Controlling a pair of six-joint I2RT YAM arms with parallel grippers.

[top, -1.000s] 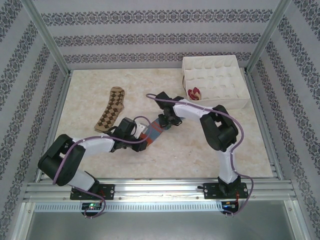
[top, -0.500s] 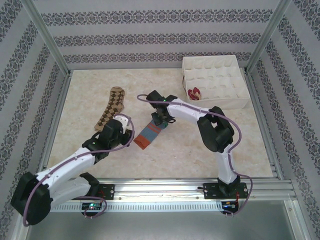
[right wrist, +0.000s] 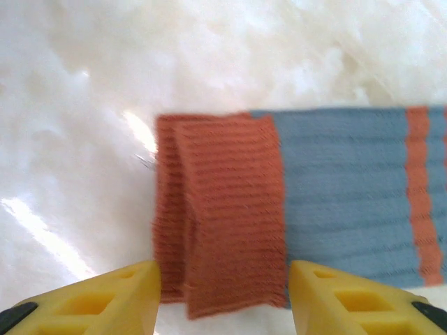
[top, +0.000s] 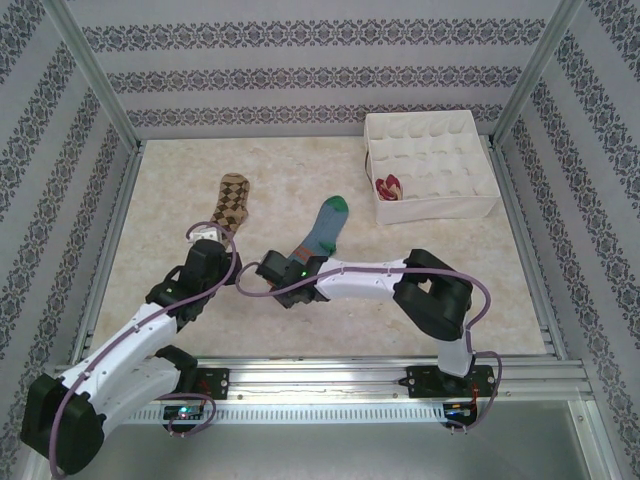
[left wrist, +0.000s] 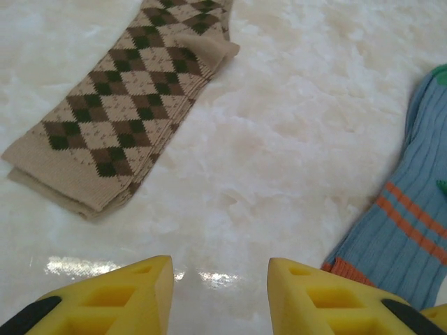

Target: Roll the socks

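The striped sock lies flat near the middle of the table, its teal toe pointing away from the arms and its orange cuff at the near end. The right end effector hangs low over that cuff, its fingers spread with nothing between them but the fabric below. In the right wrist view the cuff sits squarely in the gap, with a flap of the orange band doubled over on itself. The left end effector is also spread and holds nothing. It hovers over bare table between this sock and the argyle sock, which lies stretched out flat to the left. A rolled sock, peach and dark red, sits in a near compartment of the white divider box at the far right. By my reading, one sock is done and the striped one is about to be started from the cuff, with the argyle one to come after. The next move likely calls for the right fingers to come down, close on the cuff edge and turn it over toward the toe, keeping the roll tight and straight. The thin fabric could slip or skew unless the left end effector steadies it.
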